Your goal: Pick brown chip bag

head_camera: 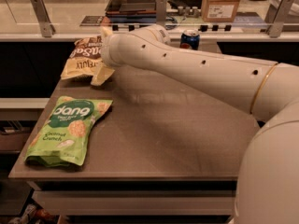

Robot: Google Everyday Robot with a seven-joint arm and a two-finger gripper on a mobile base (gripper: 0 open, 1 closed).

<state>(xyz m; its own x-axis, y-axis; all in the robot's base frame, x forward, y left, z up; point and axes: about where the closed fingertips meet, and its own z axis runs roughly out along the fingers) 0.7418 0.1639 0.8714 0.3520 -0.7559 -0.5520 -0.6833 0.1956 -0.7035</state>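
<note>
The gripper (103,63) was held against the brown chip bag (83,56), which lay just beyond its tip. Its state could not be told behind the wrist (135,50). The grasp was judged not yet made; a firm closing, then a lift, would be called for.

The brown chip bag (83,59) is crinkly, glossy film. Touching its right edge, the pincer (103,73) looks like pale matt plastic. The green bag (67,129), in front of it, shines likewise. The desk (163,134) is smooth and faintly reflective.
</note>
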